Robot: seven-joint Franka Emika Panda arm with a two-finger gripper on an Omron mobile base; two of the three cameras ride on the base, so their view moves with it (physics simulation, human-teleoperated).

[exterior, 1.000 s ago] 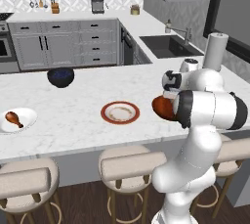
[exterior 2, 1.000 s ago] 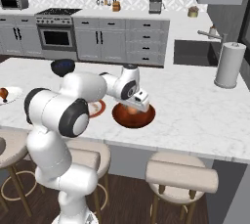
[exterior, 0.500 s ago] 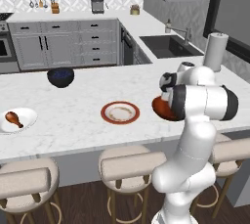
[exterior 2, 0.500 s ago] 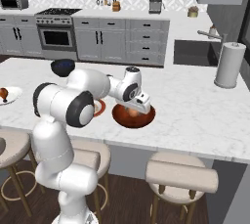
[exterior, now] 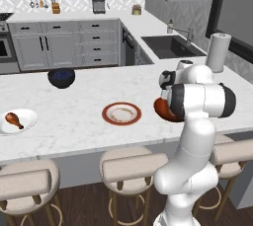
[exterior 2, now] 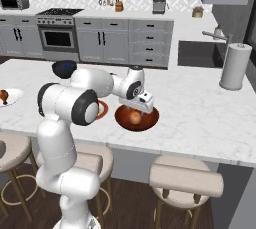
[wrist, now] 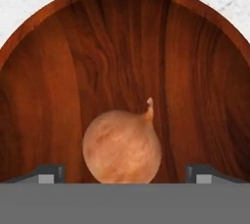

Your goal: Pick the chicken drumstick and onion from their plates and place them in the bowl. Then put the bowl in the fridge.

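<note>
A: The onion (wrist: 122,145) lay in the bowl (wrist: 58,71), its pointed tip up in the hand view, with a tool fingertip (wrist: 46,173) showing on either side, spread wide and apart from it.

B: From the right base view the onion (exterior 2: 135,117) showed as a small tan ball in the bowl (exterior 2: 150,121), under the tool (exterior 2: 138,108). The left base view gave just a sliver of the bowl (exterior: 162,109) behind the arm.

A: The drumstick (exterior: 13,119) sat on the white plate (exterior: 27,121) at the far left of the counter (exterior: 84,101); the red-rimmed plate (exterior: 121,113) lay between it and the bowl.

B: In the right base view the drumstick (exterior 2: 3,95) was cut off at the edge, probably on the same plate.
</note>
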